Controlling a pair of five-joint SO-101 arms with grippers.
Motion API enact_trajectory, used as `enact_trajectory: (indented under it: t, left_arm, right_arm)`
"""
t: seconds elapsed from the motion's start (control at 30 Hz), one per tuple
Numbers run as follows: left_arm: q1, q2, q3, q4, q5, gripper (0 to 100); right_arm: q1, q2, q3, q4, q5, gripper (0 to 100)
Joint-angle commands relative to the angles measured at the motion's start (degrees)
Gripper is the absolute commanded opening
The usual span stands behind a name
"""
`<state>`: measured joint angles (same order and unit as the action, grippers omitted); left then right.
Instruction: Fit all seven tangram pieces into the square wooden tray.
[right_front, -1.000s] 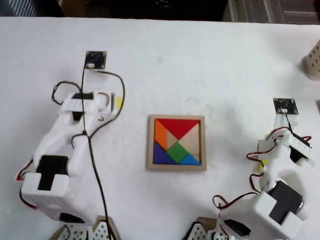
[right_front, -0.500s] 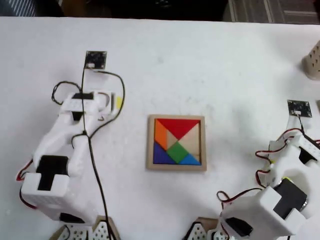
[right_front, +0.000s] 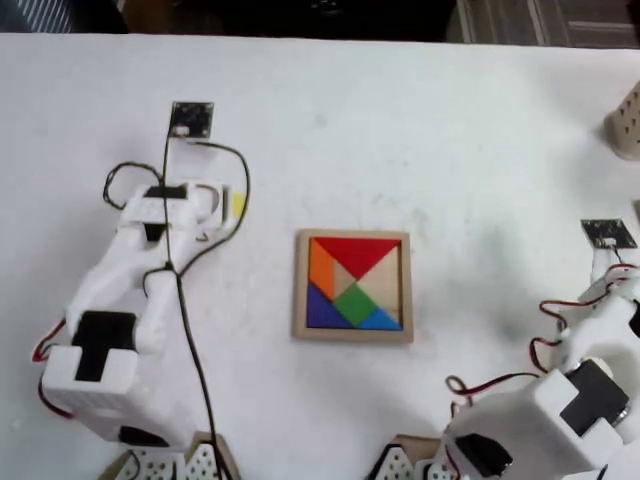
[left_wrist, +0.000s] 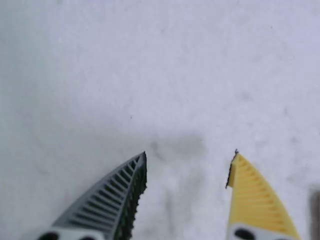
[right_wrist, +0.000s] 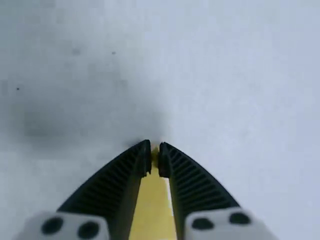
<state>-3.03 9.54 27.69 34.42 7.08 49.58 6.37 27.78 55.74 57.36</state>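
The tangram pieces (right_front: 355, 283) seem to fill the wooden tray (right_front: 352, 334), so you look done. Your left jaws are spread, your right jaws pressed together; just rest both arms.

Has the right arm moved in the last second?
Yes. The right arm has swung toward the table's right edge and near side, farther from the wooden tray, which stayed put.

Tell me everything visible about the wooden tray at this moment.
The square wooden tray lies flat on the white table, touching nothing else. Its pale rim frames flush pieces: a red triangle, an orange piece, a blue piece, a green square, a light blue triangle and pale wood-coloured pieces.
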Motion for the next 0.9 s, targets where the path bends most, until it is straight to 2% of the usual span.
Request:
enact_trajectory:
  t: [0.0, 0.37, 0.6, 0.73, 0.8, 0.87]
  left_arm:
    - [-0.9, -0.3, -2.5, 0.4, 0.4, 28]
    - [-0.9, -0.3, -2.5, 0.4, 0.4, 29]
    - [-0.9, -0.3, -2.5, 0.4, 0.4, 29]
    - [-0.9, -0.3, -2.5, 0.4, 0.4, 29]
    - [-0.9, -0.3, -2.5, 0.4, 0.4, 29]
    - [-0.9, -0.3, -2.5, 0.4, 0.4, 29]
  right_arm:
    - [1.4, -0.8, -5.6, 5.4, 11.4, 1.7]
    - [4.5, -1.1, -7.7, 12.2, 24.2, 1.7]
    - [5.4, -1.4, -10.4, 12.9, 25.4, 2.1]
    - [9.5, -1.8, -12.8, 15.0, 34.8, 12.7]
    - [12.3, -2.6, -12.1, 17.4, 43.7, 16.0]
    - [15.4, -3.3, -10.0, 21.0, 54.4, 13.2]
